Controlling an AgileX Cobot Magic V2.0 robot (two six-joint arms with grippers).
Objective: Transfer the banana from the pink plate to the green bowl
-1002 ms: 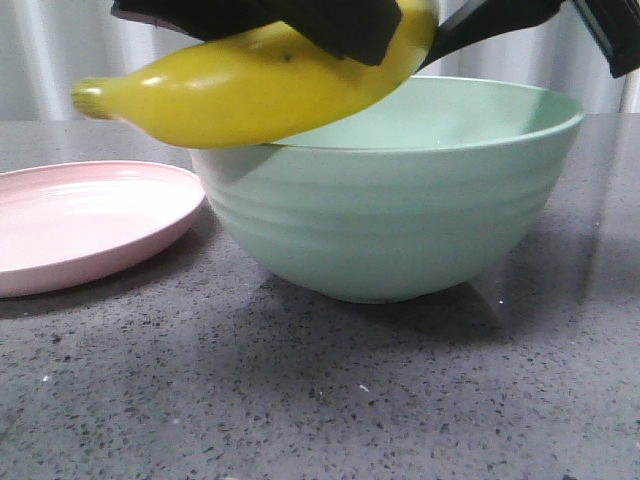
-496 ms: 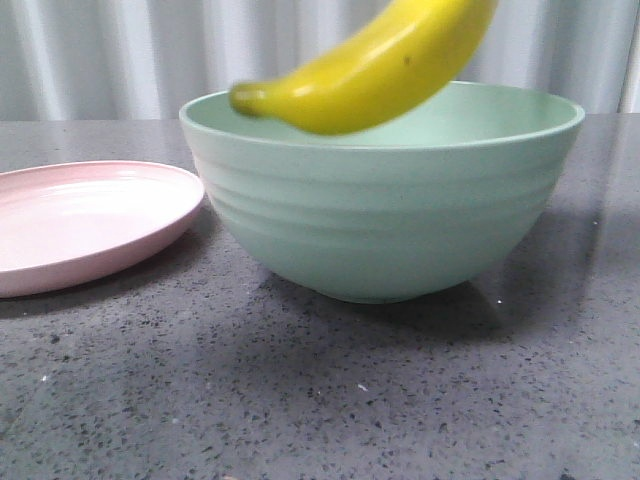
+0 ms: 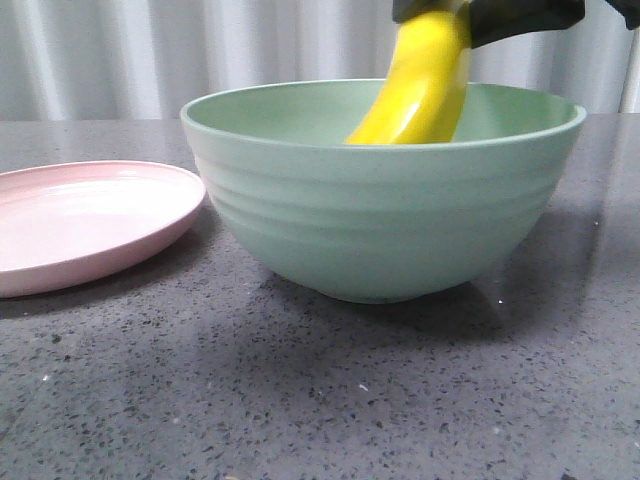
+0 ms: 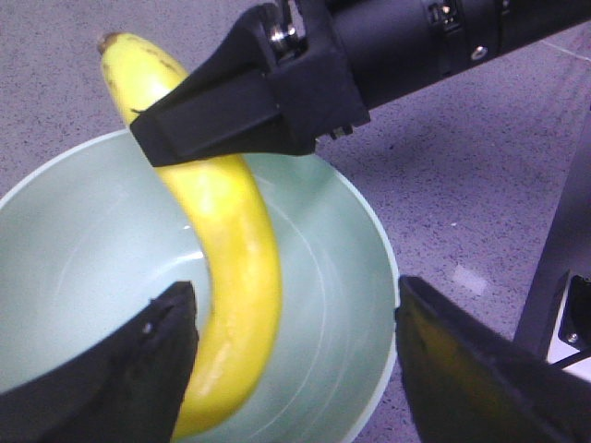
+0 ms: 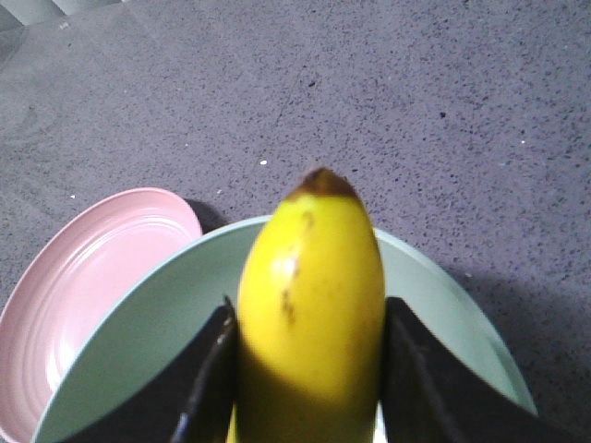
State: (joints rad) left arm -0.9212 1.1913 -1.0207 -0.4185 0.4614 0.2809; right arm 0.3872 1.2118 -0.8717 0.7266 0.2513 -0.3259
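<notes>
Perhaps a lab: speckled grey table (image 3: 300,400), pale curtain (image 3: 150,50)

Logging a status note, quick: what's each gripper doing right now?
Left gripper: open, holding nothing, above the green bowl.
Right gripper: fingers shut on the banana.

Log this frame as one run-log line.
phase: lowering | right gripper: shut on banana | banana: tilted steeply, lower end inside green bowl | left gripper: open, over bowl | pink plate: bare

yellow banana (image 3: 420,90), mint-green bowl (image 3: 380,220), pink plate (image 3: 80,225)
</notes>
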